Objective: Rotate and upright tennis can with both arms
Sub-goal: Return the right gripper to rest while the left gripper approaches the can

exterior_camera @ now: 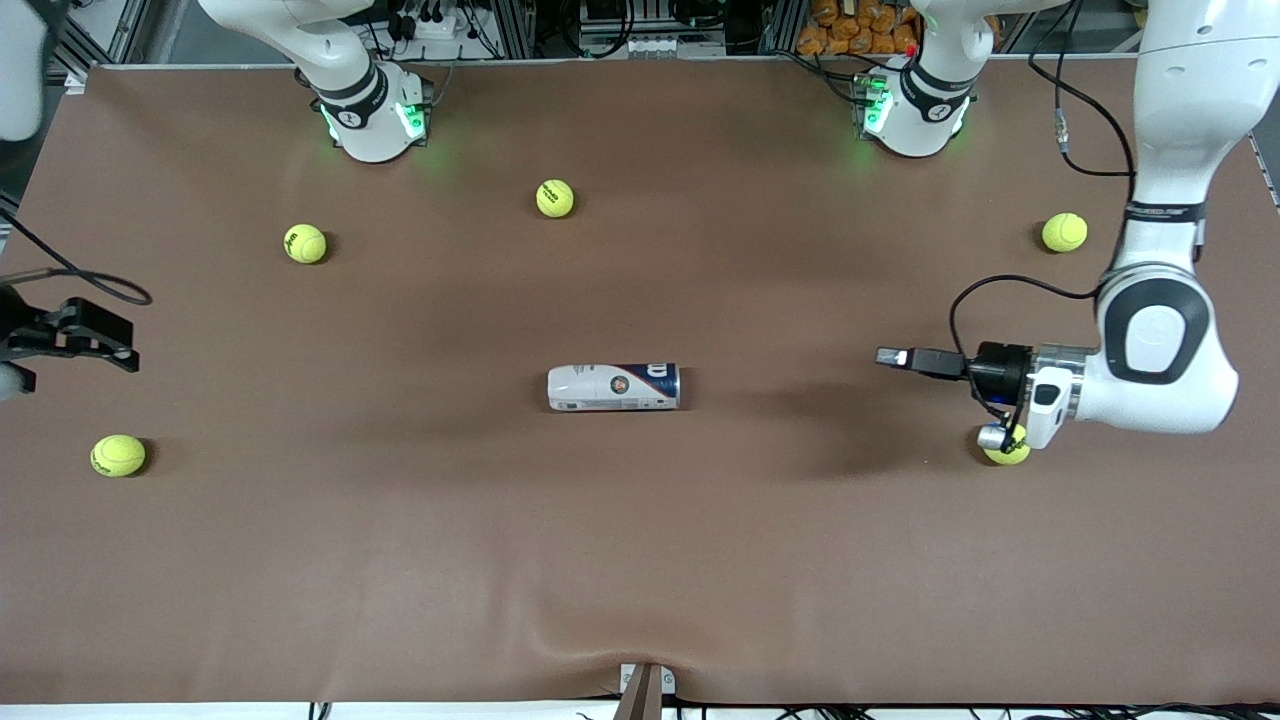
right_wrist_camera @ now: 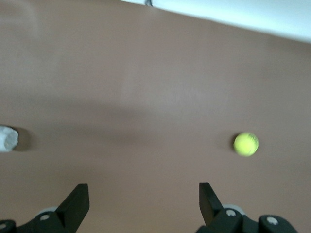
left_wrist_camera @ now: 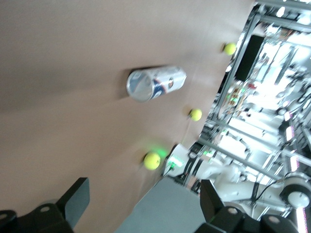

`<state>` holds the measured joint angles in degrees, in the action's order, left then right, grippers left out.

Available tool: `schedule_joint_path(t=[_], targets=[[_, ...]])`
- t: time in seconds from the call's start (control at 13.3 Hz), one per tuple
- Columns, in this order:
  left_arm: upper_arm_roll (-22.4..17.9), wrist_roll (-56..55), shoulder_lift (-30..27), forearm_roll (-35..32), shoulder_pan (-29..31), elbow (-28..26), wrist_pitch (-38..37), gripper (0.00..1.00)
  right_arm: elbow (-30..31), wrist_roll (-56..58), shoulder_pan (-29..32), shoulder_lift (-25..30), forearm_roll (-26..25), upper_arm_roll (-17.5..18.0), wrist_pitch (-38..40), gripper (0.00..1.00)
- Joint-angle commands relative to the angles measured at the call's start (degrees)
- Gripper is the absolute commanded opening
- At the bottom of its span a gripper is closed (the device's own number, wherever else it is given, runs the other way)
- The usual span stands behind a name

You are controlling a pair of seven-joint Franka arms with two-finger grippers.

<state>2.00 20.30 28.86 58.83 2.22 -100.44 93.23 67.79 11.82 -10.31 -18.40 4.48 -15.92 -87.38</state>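
The tennis can lies on its side in the middle of the brown table, its dark blue band toward the left arm's end. In the left wrist view the can shows at a slant. My left gripper is open and empty, held level above the table between the can and the left arm's end, pointing at the can; its fingers stand wide apart. My right gripper is open and empty over the right arm's end of the table. One end of the can shows in the right wrist view.
Several yellow-green tennis balls lie loose: one under the left wrist, one farther back at that end, one near the right gripper, and two toward the bases. The table's front edge has a clamp.
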Motion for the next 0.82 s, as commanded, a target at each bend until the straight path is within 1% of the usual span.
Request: schedule_joint_path(t=[0.0,0.07,0.3,0.45,0.6,0.75], targets=[[2.64,1.32,-1.61,4.26,-1.17,-4.58,6.5,1.0,10.75,-11.59,0.2,7.3,2.9,1.15,-0.95,1.0],[3.26,1.32,-1.61,5.06,-1.17,-5.19,8.09,1.0,14.87,-14.34,0.12,9.76,2.82,1.15,-1.82,1.0],[6.25,1.58,-1.09,7.52,-1.35,-6.95,12.83,1.0,26.92,-14.45,0.73,16.45,2.29,1.15,-9.01,1.0],[8.1,3.25,1.01,8.66,-2.04,-7.13,15.65,1.0,27.48,-14.54,0.55,16.64,1.76,1.33,-8.86,1.0],[8.45,5.97,3.38,12.16,-3.01,-6.96,16.54,1.0,26.79,-14.19,0.91,16.73,0.8,1.24,-8.07,1.0],[8.46,10.88,6.54,15.07,-5.03,-5.91,17.24,1.0,24.5,-14.19,0.38,16.29,-0.43,1.5,-6.4,1.0]])
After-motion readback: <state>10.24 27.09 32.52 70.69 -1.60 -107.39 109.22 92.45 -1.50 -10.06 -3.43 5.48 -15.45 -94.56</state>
